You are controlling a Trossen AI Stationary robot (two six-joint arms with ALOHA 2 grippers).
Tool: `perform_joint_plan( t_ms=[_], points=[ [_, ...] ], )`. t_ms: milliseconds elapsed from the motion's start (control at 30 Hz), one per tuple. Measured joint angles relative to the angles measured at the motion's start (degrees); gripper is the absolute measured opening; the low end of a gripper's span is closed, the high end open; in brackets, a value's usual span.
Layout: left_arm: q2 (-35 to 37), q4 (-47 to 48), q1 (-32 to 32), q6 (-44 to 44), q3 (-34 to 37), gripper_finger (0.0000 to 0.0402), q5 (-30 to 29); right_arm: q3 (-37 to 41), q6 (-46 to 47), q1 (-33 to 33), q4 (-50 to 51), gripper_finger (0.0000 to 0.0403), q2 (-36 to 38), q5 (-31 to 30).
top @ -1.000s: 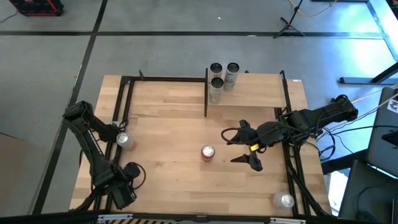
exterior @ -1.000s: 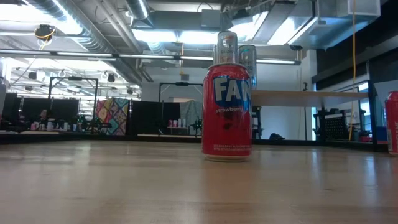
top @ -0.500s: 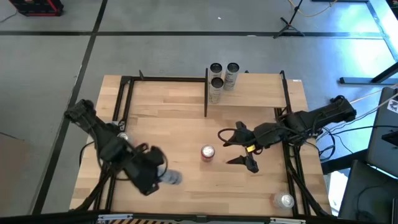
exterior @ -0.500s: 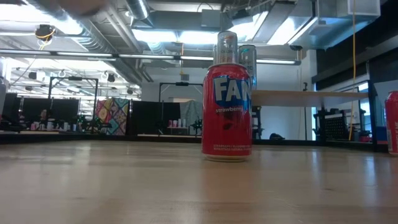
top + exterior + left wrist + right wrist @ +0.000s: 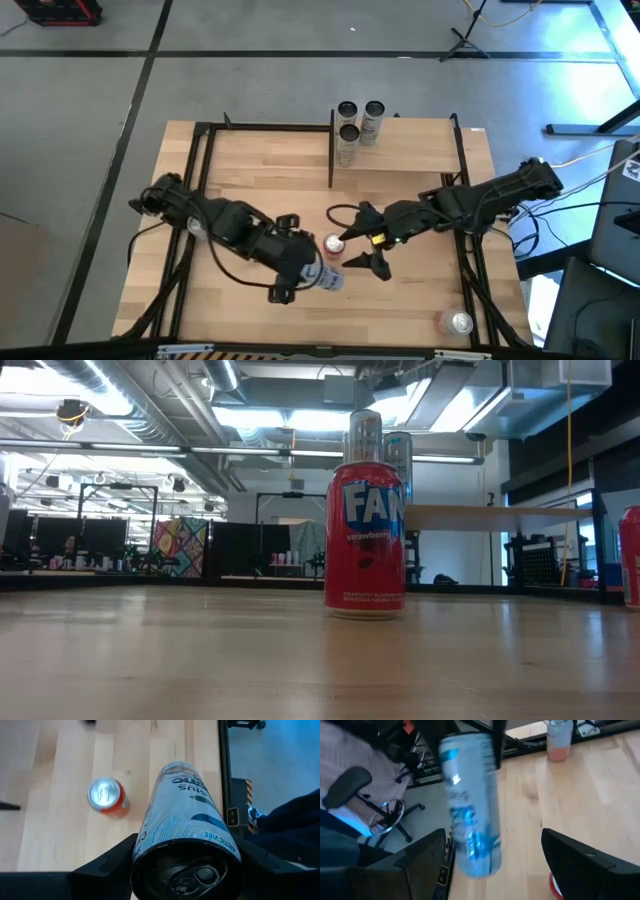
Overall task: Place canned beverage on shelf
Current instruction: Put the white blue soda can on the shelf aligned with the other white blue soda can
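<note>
A slim white-and-blue canned beverage point(image 5: 185, 815) hangs above the middle of the table with my left gripper point(image 5: 305, 272) shut on it. It also shows in the right wrist view point(image 5: 470, 805). My right gripper point(image 5: 348, 252) stands open just right of a red can point(image 5: 333, 246), which stands upright on the tabletop. The fingers touch nothing. The shelf point(image 5: 420, 150), a raised light wood panel at the far right, bears three slim cans point(image 5: 348, 132) at its left end. My left gripper pinches the canned beverage between its two fingers point(image 5: 112, 862) at the sides of its lidded end point(image 5: 187, 870). The can lies along the fingers, its tab end back toward the wrist. The fingers slant down from the table's left. The can is lifted clear and tilted.
A pale red can point(image 5: 197, 225) stands near the left edge under my left arm. Another can point(image 5: 459, 322) stands at the near right corner. A black metal frame point(image 5: 331, 150) borders the table and carries the shelf. In the low view the red can point(image 5: 365, 540) stands mid-table.
My left gripper has swung from the near left corner toward the table's middle, rising and rolling, and carries the white-and-blue can close to the red can. My right gripper has moved left toward the red can, still open.
</note>
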State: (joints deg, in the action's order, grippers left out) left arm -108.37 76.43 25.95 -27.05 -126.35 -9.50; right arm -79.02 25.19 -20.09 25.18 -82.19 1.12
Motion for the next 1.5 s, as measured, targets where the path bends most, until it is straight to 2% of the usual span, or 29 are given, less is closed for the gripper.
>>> perform_joint_plan(
  t_ms=[200,500,833,967,1100,1267,1500],
  points=[
    [-4.57,1.92,-1.24,7.14,-6.84,0.0229,-0.06,0.0,0.28,0.0,-1.22,0.0317,-2.65,1.83],
    [-4.88,1.32,-1.7,13.72,-7.01,0.0229,-3.43,0.0,0.03,-0.01,-5.28,0.0317,-6.39,6.43],
    [-4.88,-0.69,-1.7,19.27,-7.01,0.0229,-4.72,0.02,0.01,-0.01,-7.46,0.0316,-8.88,7.48],
    [-4.88,-0.7,-1.68,20.15,-7.03,0.0229,-4.75,0.02,-0.2,0.0,-7.57,0.0285,-8.88,7.0],
    [-4.88,-0.85,-1.63,20.13,-7.03,0.0269,-4.45,0.02,-0.18,-0.01,-7.5,0.0218,-8.85,6.91],
    [-4.57,-0.81,-0.64,18.73,-7.12,0.0328,-5.03,0.24,-1.47,-0.14,-5.18,0.0215,-7.78,6.2],
    [-3.17,2.83,1.87,8.46,-7.12,0.0349,-6.93,0.15,-3.55,-0.18,3.63,0.0215,-1.27,2.28]
  ],
)
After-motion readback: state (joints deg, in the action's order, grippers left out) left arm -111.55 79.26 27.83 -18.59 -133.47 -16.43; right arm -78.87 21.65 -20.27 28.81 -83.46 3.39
